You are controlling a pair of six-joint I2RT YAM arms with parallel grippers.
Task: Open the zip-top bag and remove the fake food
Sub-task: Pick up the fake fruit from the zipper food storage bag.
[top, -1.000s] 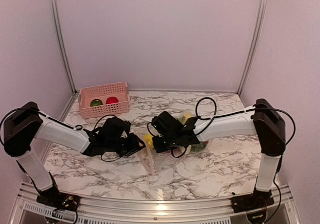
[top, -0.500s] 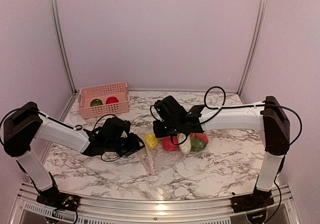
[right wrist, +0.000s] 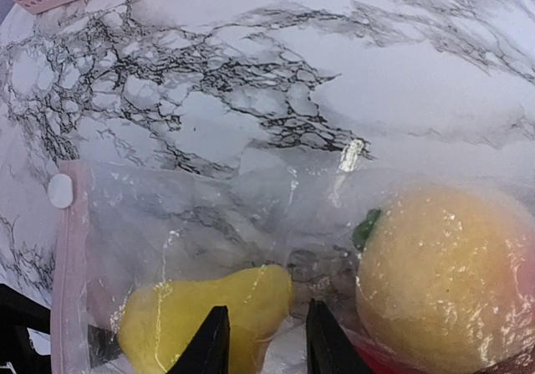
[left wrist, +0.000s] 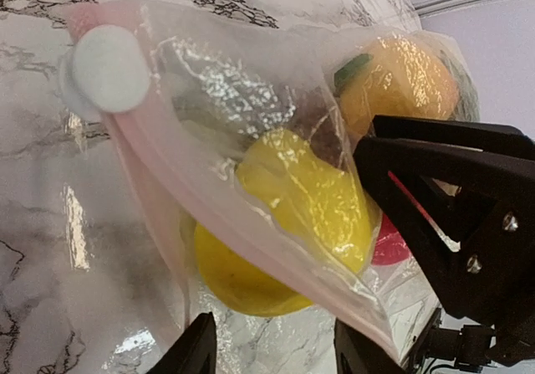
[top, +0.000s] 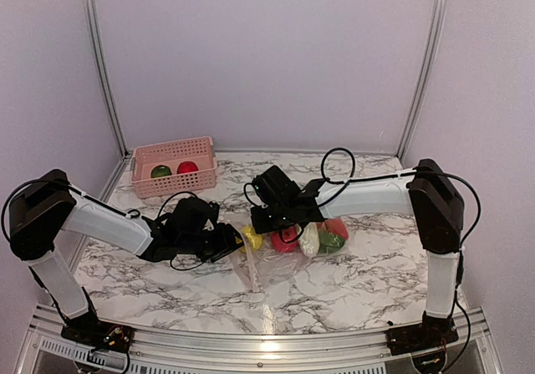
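Note:
The clear zip-top bag (top: 288, 255) lies on the marble table between the arms, with a pink zip strip (left wrist: 159, 190) and a white slider (left wrist: 104, 69) at its left end. The fake food shows through the film: a yellow pear (top: 251, 238), red (top: 282, 240), cream (top: 309, 240) and green (top: 331, 242) pieces, and an orange peach (right wrist: 451, 274). My left gripper (top: 231, 238) is open at the bag's left edge, with the zip strip and yellow pear (left wrist: 301, 198) just ahead of its fingertips. My right gripper (top: 269, 217) is open at the bag's far side, its fingertips over the pear (right wrist: 201, 324).
A pink slatted basket (top: 174, 151) stands at the back left and holds a green and a red toy. The black right gripper (left wrist: 451, 215) shows close in the left wrist view, so the two grippers are near each other. Walls enclose the table.
My right gripper has moved towards the back, then shifted slightly left, uncovering more of the food. The left arm has hardly moved.

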